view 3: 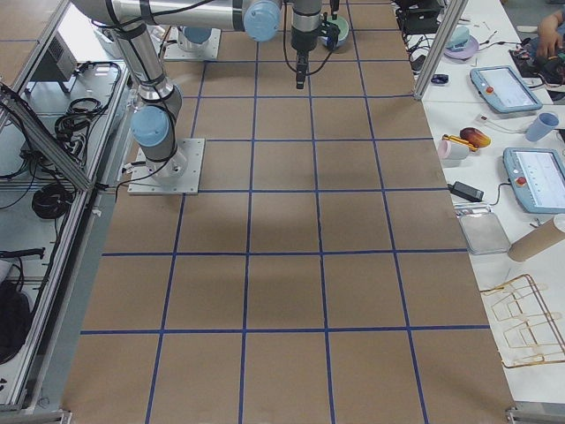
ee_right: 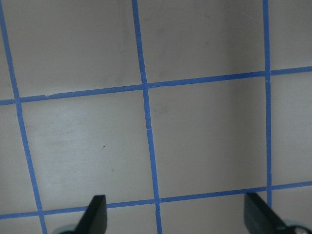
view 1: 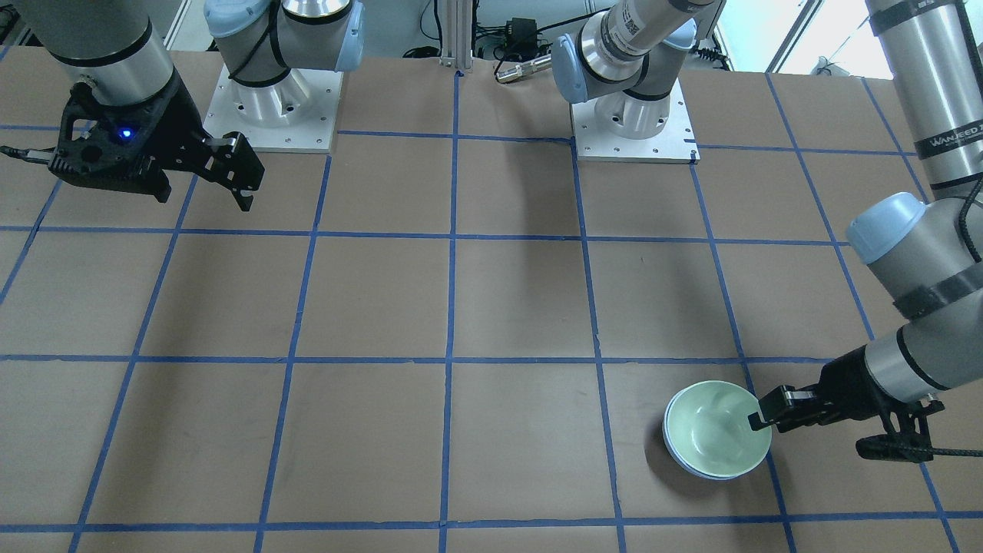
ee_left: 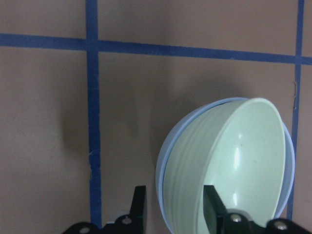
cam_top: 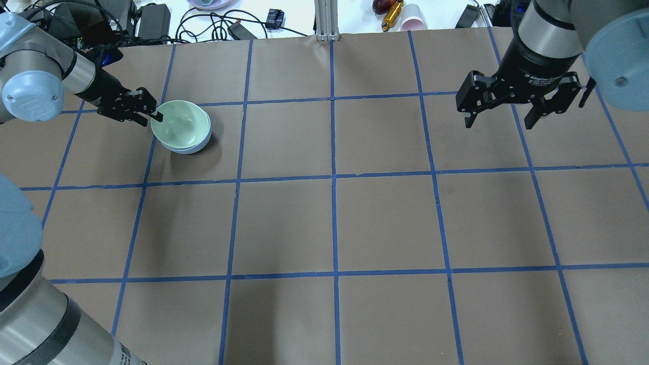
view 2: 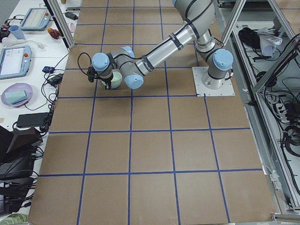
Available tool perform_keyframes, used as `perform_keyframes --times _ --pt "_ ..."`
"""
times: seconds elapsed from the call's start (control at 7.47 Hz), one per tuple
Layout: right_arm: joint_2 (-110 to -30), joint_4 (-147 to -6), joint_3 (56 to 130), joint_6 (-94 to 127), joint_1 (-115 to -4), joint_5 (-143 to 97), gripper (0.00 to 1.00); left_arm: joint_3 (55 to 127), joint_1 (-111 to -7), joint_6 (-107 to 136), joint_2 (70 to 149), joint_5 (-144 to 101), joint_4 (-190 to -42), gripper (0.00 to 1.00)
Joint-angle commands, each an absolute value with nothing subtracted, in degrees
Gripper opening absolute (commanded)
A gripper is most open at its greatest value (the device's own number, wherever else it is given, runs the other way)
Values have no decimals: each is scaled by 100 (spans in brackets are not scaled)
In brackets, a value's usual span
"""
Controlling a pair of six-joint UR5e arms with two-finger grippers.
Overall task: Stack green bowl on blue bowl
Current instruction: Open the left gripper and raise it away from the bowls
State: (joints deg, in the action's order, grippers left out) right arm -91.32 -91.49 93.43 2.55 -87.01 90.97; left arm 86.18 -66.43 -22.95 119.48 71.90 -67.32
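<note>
The green bowl (cam_top: 180, 125) sits nested in the blue bowl (cam_top: 193, 148), far left on the counter (cam_top: 329, 223). My left jaws stand apart astride their rim; my right jaws hang apart, well away.

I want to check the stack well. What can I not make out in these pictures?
- The inside of the blue bowl, in every view: the green bowl nested in it covers it, so only a thin blue edge shows.
- Exterior left view: the left arm hides most of both bowls.
- Exterior right view: the bowls are far off at the top edge, too small for detail.
</note>
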Motion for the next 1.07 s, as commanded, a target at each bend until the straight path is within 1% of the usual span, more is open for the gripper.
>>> perform_keyframes --times 0.0,0.27,0.4,0.67,0.94 --pt "-9132 -9149 9343 255 -8701 9097 100 8352 -7002 -2285 11420 8139 -7247 62" --pt "-9132 -9149 9343 255 -8701 9097 100 7851 -7381 -1832 10787 8411 -8511 68" --pt "-9132 -9149 9343 255 -8701 9097 100 7788 -7661 -1402 10532 8411 -8664 70" --pt "-9132 -9149 9343 255 -8701 9097 100 7805 -8416 -698 10066 8831 -8832 75" --pt "-9132 -9149 9343 255 -8701 9097 100 7971 -8805 -475 9582 8859 -8947 78"
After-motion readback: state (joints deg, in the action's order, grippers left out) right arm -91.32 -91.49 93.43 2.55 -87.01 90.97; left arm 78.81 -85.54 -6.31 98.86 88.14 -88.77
